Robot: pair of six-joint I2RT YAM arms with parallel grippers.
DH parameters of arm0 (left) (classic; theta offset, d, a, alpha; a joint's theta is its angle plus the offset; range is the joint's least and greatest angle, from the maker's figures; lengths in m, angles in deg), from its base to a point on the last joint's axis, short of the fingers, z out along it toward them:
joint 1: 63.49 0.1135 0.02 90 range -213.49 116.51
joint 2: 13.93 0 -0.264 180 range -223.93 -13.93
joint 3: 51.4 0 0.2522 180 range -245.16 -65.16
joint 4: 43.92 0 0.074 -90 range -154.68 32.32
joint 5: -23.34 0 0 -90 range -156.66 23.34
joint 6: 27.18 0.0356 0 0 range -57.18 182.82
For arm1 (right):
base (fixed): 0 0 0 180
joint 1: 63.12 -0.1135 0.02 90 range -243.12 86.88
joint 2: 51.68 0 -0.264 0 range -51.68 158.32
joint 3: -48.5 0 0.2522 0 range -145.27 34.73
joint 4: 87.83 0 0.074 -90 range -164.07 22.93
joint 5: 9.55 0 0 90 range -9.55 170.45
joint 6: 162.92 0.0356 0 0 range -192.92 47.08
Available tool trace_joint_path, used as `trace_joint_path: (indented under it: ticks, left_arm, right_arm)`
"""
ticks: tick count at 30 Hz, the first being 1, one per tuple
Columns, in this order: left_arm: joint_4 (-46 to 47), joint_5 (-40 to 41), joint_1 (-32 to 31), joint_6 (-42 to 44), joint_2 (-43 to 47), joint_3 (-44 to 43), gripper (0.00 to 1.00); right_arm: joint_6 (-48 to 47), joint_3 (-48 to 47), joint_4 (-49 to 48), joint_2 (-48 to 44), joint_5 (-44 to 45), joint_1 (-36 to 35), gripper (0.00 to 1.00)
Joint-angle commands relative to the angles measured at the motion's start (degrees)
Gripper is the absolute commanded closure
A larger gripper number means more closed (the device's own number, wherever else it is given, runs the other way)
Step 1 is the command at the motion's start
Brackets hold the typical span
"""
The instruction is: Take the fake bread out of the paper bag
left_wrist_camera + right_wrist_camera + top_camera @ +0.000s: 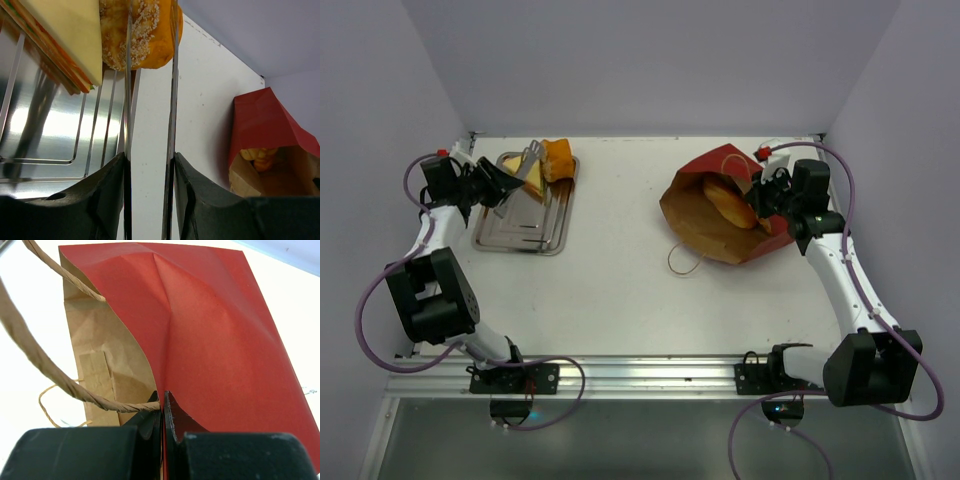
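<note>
Right claw (163,412) pinches the paper bag (215,340) wall; left claw (151,30) hangs parted over the tray (50,130)

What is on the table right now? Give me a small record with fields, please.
Paper bag: red, lying on the table, mouth open
Inside bag: a bread loaf and another piece of bread, not yet out
Right gripper: shut on the bag's red edge
Steel tray: holds a sandwich wedge and a sugared orange bun
Left gripper: over the tray, tips of the metal tongs at the bun; grip unclear
</note>
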Motion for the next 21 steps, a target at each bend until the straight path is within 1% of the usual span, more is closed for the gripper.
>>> trace_joint_path:
  ticks: [1, 7, 13, 16, 19, 20, 21]
  left_arm:
    - [1.1, 0.0, 0.7, 0.1, 2.6, -0.6, 0.55]
    - [0.9, -0.4, 0.7, 0.2, 3.2, -0.6, 0.55]
    - [1.9, -4.6, 0.4, -0.6, 6.8, 0.7, 0.58]
    - [2.4, -6.5, -1.5, -0.6, 11.0, 2.1, 0.59]
    - [2.4, -7.4, -5.6, -0.7, 14.4, 3.9, 0.59]
    - [2.4, -7.1, -8.8, -0.8, 15.3, 4.4, 0.6]
    - [2.4, -6.9, -10.5, -0.8, 16.0, 5.0, 0.6]
  right_arm:
    - [1.0, 0.2, -1.1, -1.0, -1.3, 0.3, 1.0]
    - [1.0, 0.2, -1.1, -1.1, -1.3, 0.2, 1.0]
    - [0.9, 0.1, -1.0, -1.0, -1.5, 0.3, 1.0]
    - [0.9, 0.1, -1.0, -0.8, -1.5, 0.3, 1.0]
    - [0.5, -0.2, -0.7, -0.8, -1.6, 0.3, 1.0]
    - [0.5, -0.3, -0.5, -0.7, -1.6, 0.3, 1.0]
    - [0.2, -0.3, -0.4, -0.9, -1.7, 0.3, 1.0]
